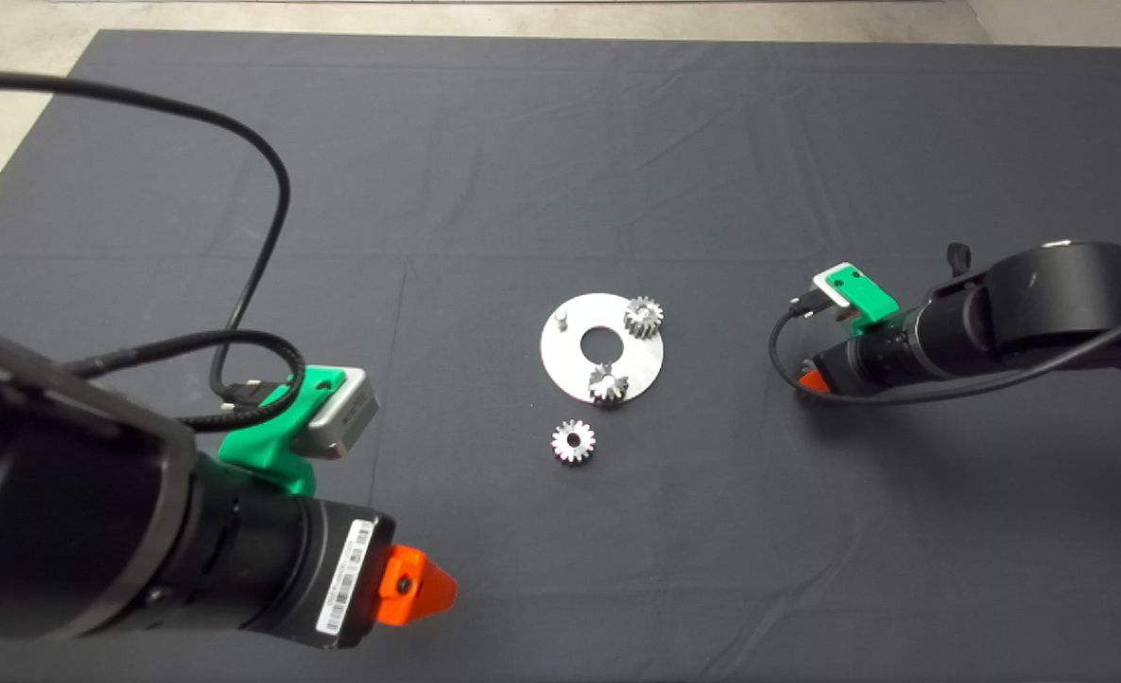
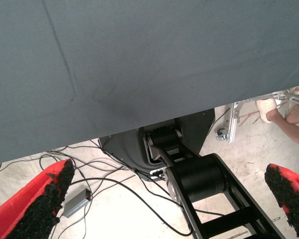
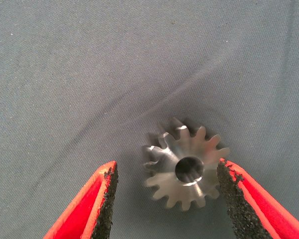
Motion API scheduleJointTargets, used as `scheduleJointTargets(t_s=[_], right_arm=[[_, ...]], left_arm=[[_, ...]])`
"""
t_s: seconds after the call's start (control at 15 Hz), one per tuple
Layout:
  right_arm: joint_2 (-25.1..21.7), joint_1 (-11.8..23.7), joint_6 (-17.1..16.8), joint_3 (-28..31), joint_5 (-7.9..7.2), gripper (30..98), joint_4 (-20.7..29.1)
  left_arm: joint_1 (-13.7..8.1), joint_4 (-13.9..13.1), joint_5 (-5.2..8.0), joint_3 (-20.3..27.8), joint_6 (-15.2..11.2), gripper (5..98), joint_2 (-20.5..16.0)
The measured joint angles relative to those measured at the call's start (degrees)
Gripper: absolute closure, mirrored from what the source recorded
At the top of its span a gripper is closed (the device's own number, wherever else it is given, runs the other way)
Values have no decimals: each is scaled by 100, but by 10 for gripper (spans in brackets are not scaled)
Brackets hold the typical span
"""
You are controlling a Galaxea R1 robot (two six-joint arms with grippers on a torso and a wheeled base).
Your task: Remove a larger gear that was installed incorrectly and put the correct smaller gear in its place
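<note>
My left gripper [image 1: 418, 590] [image 2: 170, 169] sits nearest me at the lower left, over the front of the dark mat [image 1: 560, 142]. Its fingers [image 2: 45, 199] are spread wide with nothing between them. That wrist camera looks past the mat edge to the floor, where I see cables and a person's leg [image 2: 288, 117].

A little farther in, the smaller gear [image 1: 573, 441] lies loose and flat on the mat with its bore facing up. It is just in front of the round silver disc [image 1: 575, 365] and well apart from both grippers.

Level with the disc and off to the right, my right gripper [image 1: 812, 379] [image 3: 166, 168] is down at the mat. The head view hides what is under it. Its wrist view shows the larger gear [image 3: 164, 177] lying on the cloth, its centre hole and axis pointing up at the camera and its teeth fanning out all round. The gear sits between the parted fingers, not clamped. One pad [image 3: 231, 194] is right against the teeth, though I cannot tell whether it touches them. The other pad [image 3: 107, 199] stands clear with mat showing in the gap.

On the disc, one small gear [image 1: 608, 384] sits at the near edge and another [image 1: 644, 316] at the far right edge. A thin peg [image 1: 565, 316] stands at the far left.
</note>
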Motion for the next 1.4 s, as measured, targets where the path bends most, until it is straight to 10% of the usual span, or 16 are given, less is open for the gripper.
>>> scheduleJointTargets(t_s=[0.53,0.87,1.13,1.4], right_arm=[[-180,553,17,549,-39,665,283],[-800,2094,96,1017,-61,563,2838],[-1184,3223,464,1905,98,505,4500],[-1469,3470,681,2528,482,460,4905]], left_arm=[[0,0,6,0,0,53,0],[0,381,190,-230,-11,53,142],[2,623,420,-637,-184,53,1272],[180,1122,617,-769,-692,53,2126]])
